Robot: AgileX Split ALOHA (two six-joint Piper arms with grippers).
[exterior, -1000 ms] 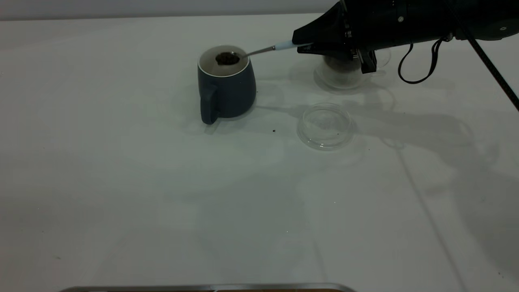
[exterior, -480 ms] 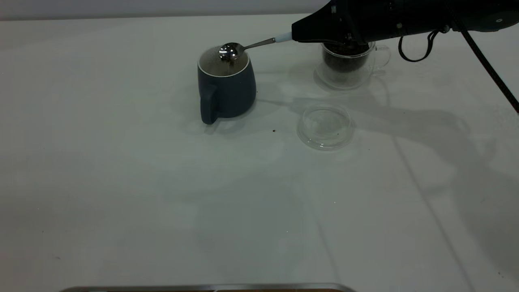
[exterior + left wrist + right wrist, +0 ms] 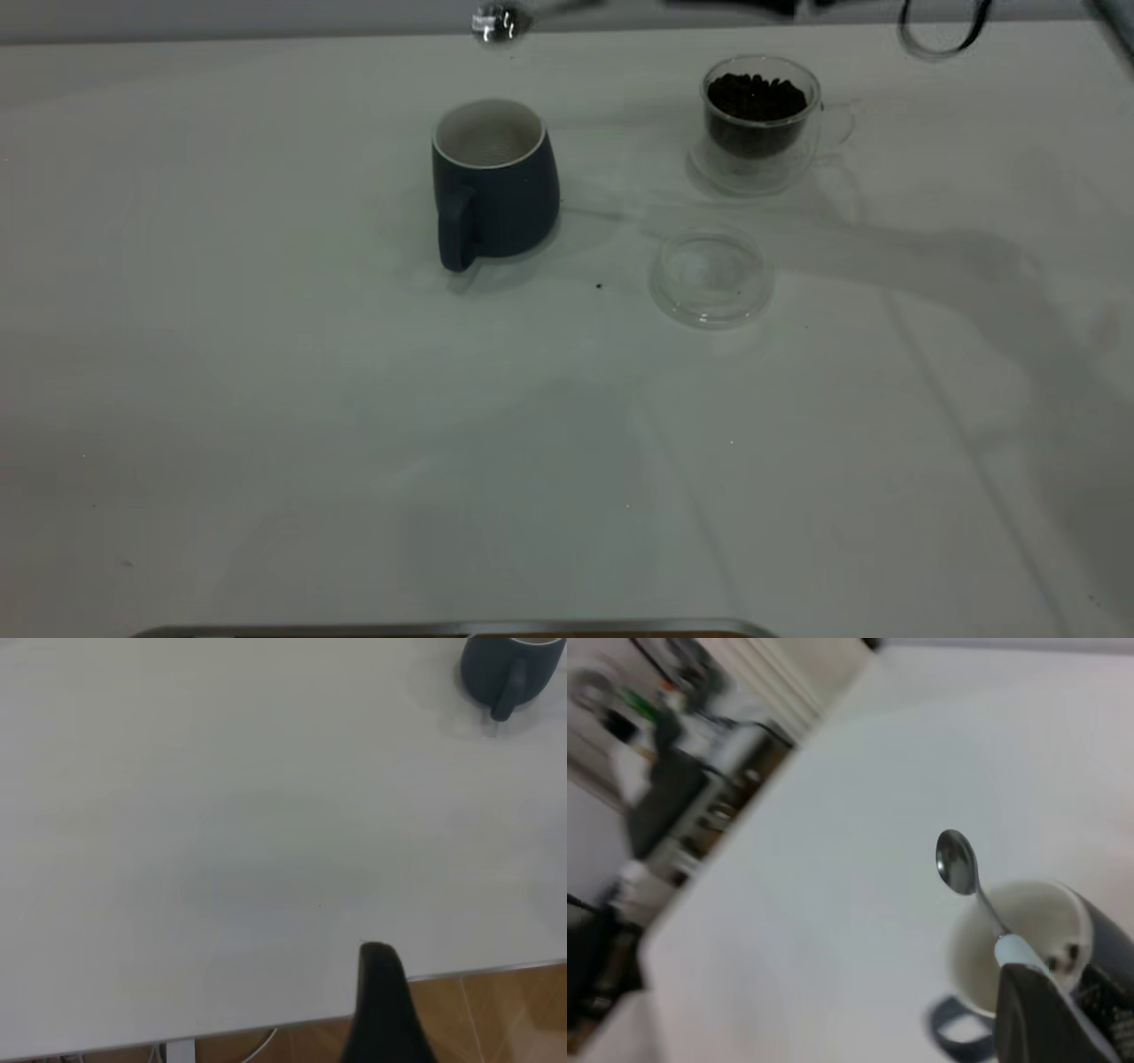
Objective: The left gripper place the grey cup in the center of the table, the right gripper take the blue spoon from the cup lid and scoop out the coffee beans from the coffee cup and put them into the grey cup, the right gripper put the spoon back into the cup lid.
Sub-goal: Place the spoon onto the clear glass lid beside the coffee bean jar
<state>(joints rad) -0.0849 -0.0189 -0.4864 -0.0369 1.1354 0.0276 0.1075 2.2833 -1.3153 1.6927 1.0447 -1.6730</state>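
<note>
The grey cup [image 3: 494, 186] stands on the table [image 3: 354, 425], handle toward the near side. In the right wrist view the cup [image 3: 1116, 943] shows its white inside with a few coffee beans [image 3: 1068, 954] at the bottom. My right gripper [image 3: 1028, 979] is shut on the pale blue handle of the blue spoon [image 3: 958, 862] and holds it high above the cup. The spoon's bowl [image 3: 494, 22] is empty, at the exterior view's top edge. The coffee cup [image 3: 760, 120] holds a heap of coffee beans [image 3: 756, 96]. The cup lid [image 3: 710, 276] lies empty in front of it. My left gripper [image 3: 381, 1010] is parked at the table's near edge.
A stray dark crumb [image 3: 599, 286] lies between the grey cup and the lid. A metal rim [image 3: 461, 627] runs along the table's near edge. The right arm's cable loop [image 3: 939, 35] hangs at the top right.
My right gripper has risen with the spoon, from level with the grey cup's mouth to nearly out of the exterior view. The spoon's beans have dropped into the cup. The coffee cup is now uncovered.
</note>
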